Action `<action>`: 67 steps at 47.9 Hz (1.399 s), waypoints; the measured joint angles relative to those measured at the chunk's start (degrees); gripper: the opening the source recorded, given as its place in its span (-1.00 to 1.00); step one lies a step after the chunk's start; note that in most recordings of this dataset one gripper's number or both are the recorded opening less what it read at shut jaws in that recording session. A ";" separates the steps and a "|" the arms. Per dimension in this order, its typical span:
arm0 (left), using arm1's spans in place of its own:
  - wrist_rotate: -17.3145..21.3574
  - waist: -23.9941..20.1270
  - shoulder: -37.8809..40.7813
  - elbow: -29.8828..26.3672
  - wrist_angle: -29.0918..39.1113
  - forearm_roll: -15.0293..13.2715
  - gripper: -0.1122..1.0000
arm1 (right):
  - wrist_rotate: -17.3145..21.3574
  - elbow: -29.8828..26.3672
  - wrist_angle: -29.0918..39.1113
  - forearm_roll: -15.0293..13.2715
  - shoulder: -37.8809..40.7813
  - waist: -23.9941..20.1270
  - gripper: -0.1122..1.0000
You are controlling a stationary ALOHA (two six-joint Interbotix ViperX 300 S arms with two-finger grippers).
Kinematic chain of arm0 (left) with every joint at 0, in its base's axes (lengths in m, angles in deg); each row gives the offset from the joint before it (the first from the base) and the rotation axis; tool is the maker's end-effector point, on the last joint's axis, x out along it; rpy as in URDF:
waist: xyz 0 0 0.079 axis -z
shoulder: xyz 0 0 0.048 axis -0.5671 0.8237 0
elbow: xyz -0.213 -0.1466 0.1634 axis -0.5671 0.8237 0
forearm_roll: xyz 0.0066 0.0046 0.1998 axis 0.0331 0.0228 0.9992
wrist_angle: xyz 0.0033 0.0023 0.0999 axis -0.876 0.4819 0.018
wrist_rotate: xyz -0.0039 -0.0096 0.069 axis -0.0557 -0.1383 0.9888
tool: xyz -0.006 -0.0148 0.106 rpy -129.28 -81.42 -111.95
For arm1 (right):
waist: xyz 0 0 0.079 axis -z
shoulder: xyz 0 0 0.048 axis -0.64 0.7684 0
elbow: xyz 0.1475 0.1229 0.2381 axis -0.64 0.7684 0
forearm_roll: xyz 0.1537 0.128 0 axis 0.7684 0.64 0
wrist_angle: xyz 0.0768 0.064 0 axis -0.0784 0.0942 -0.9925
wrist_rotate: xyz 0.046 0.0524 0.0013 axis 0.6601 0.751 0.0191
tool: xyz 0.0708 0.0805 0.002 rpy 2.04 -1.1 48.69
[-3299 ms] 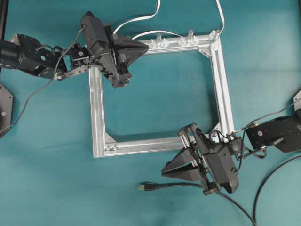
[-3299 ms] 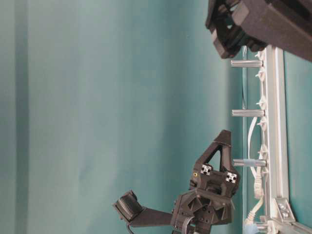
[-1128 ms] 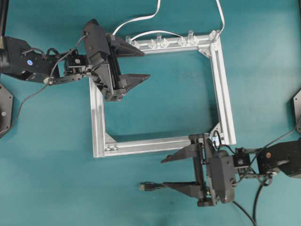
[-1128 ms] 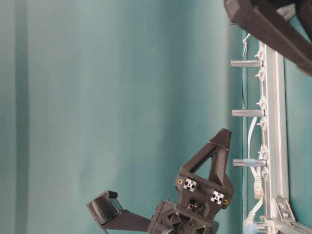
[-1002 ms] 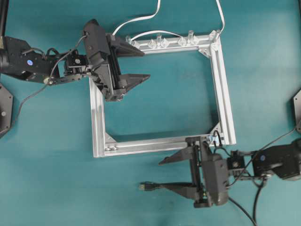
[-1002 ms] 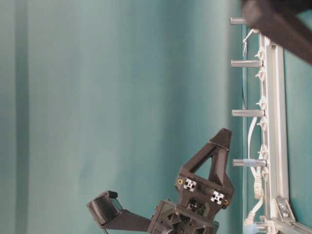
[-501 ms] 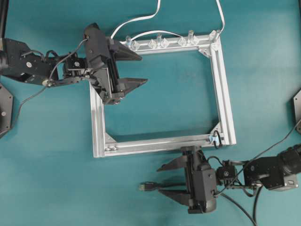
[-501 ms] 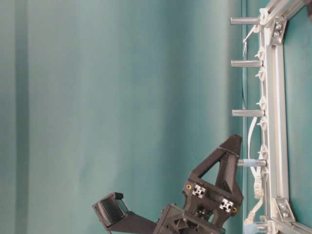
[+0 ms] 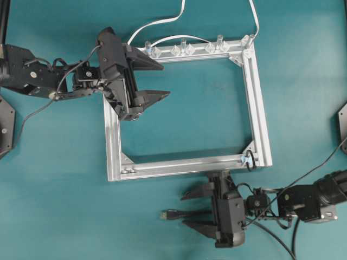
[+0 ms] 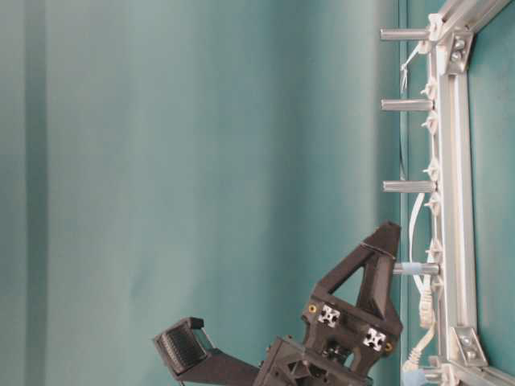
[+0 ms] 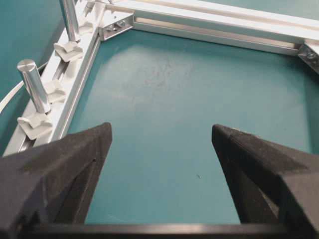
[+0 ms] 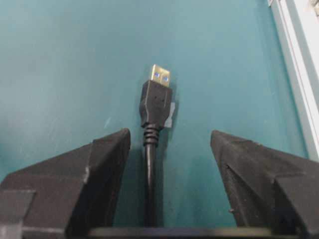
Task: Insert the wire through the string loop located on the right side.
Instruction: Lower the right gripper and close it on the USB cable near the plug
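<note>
Black fingers of the right end effector (image 9: 188, 208) stand spread, straddling the wire (image 12: 155, 107) on the desk (image 9: 54, 189) without gripping it; the left end effector (image 9: 160, 80) is also spread wide and empty over the frame (image 9: 255, 97). Since the earlier frame the right arm has swung below the frame's lower bar, uncovering the string loop (image 9: 250, 161) at the lower-right corner. It lies low, pointing left.

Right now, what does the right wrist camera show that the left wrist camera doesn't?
Only the right wrist view shows the wire, its plug lying beyond the open right gripper fingers. Only the left wrist view shows the frame's inside, with upright metal posts, beyond the open left gripper. Both show teal table and some aluminium frame.
</note>
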 measured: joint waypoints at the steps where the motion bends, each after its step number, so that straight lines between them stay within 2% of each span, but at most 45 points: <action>1: 0.00 0.00 0.09 0.09 0.00 0.00 0.79 | 0.00 0.00 0.00 0.00 0.09 0.00 0.58; 7: 0.00 -0.09 0.00 0.09 0.00 0.00 0.79 | 0.09 -0.09 0.18 0.00 0.44 -0.09 0.57; 18: -0.09 -0.09 0.09 0.09 -0.09 0.00 0.79 | 0.09 -0.26 1.32 0.00 0.70 -0.09 0.37; 27: -0.18 0.00 0.09 0.09 0.00 0.00 0.79 | 0.09 -0.53 1.41 -0.09 1.32 -0.35 0.30; 29: -0.18 -0.09 0.00 0.09 0.00 0.00 0.79 | -0.09 -0.53 1.41 -0.09 1.41 -0.35 0.19; 36: -0.26 0.00 0.09 0.00 0.00 0.00 0.79 | -0.70 -0.62 2.11 -0.18 1.41 -0.79 -0.51; 38: -0.18 -0.09 0.09 0.00 0.00 0.00 0.79 | -1.05 -0.53 2.20 -0.18 1.41 -0.79 -0.60; 67: -0.26 0.00 0.00 0.09 0.00 0.00 0.79 | -1.76 -0.26 3.34 -0.18 1.05 -0.70 -0.60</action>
